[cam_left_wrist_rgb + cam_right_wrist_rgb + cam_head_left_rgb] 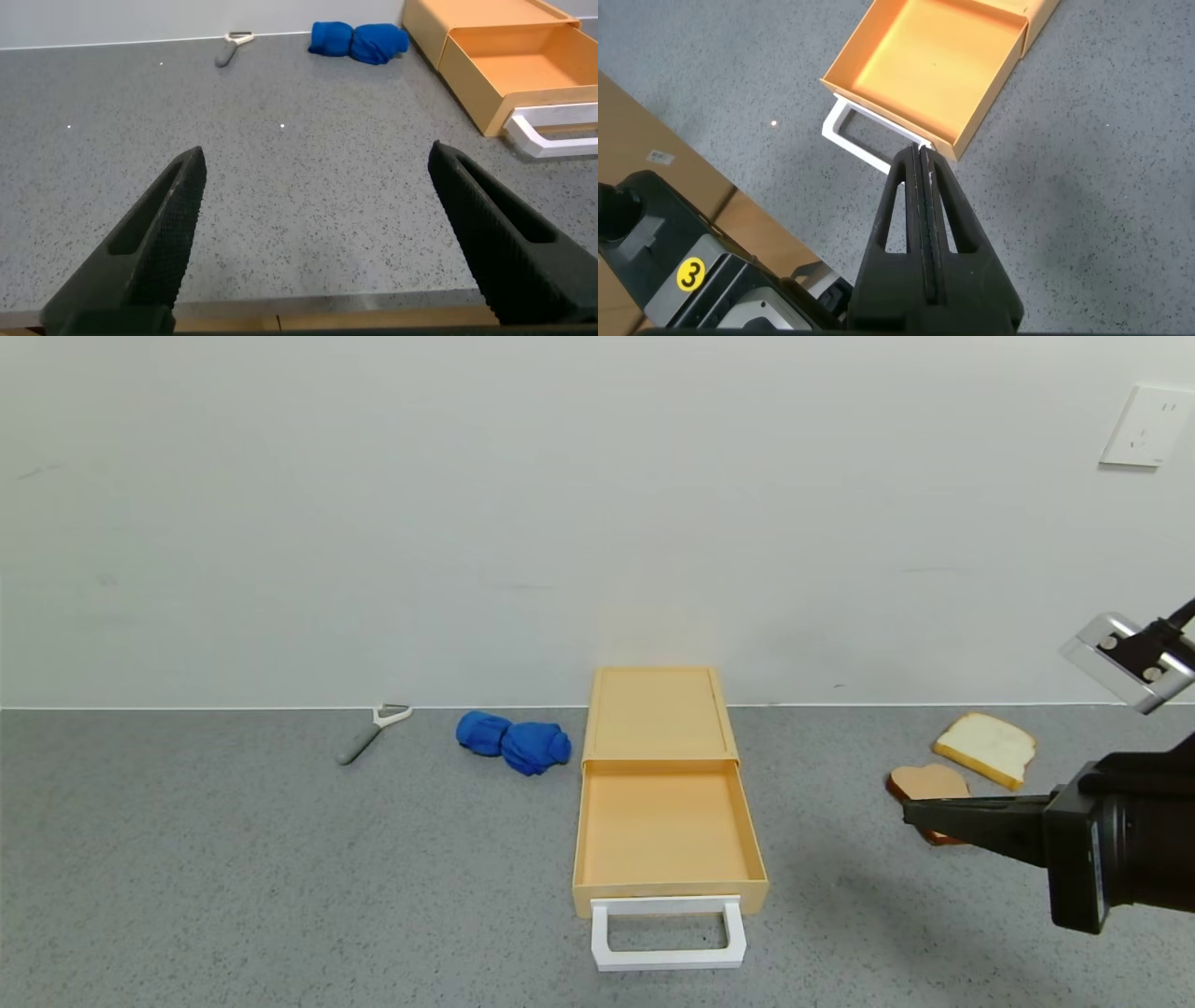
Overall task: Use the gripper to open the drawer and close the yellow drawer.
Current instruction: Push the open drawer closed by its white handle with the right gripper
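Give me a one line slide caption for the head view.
Yellow drawer pulled open on the grey counter, white handle free; right gripper shut, off to its right near two bread slices.

Cloth [514,743] left of drawer [665,831]

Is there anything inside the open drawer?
No. The drawer is pulled out and its whole floor shows bare in the head and right wrist views. The part of the case behind it is covered by its top, so that inside is hidden.

Yellow-tan drawer [665,826] with white handle [668,933], blue cloth [513,742], grey speckled counter [233,877].
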Tool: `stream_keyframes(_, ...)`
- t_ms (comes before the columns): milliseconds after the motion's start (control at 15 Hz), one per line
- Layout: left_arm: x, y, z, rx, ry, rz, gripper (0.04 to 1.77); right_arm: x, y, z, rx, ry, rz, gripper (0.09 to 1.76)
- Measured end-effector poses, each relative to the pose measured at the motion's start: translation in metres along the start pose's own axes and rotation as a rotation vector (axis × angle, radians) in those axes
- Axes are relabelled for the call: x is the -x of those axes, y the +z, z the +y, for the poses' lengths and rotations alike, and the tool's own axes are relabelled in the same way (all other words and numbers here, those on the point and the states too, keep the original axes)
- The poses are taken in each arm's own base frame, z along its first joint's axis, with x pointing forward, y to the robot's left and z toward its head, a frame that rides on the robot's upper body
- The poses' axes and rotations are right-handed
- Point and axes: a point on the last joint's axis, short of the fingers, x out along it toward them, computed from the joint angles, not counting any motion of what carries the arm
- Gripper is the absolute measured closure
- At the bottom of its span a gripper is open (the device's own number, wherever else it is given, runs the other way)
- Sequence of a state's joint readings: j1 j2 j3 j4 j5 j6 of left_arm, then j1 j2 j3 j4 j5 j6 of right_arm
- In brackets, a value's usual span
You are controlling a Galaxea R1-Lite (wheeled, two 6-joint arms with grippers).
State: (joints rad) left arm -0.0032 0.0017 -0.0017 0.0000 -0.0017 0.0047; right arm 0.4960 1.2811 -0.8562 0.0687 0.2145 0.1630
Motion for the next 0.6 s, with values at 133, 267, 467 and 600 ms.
stream_keyframes(133,0.0,0.0,0.0,0.0,0.0,0.0,0.09,-0.001,0.0,0.0,0.0,0.001,0.003,1.73)
stream_keyframes(267,0.0,0.0,0.0,0.0,0.0,0.0,0.09,-0.002,-0.001,0.0,0.0,0.002,0.007,1.73)
stream_keyframes(467,0.0,0.0,0.0,0.0,0.0,0.0,0.09,-0.012,-0.004,0.003,0.007,0.009,0.042,1.73)
stream_keyframes(600,0.0,0.0,0.0,0.0,0.0,0.0,0.09,-0.026,-0.008,0.006,0.014,-0.004,0.089,1.73)
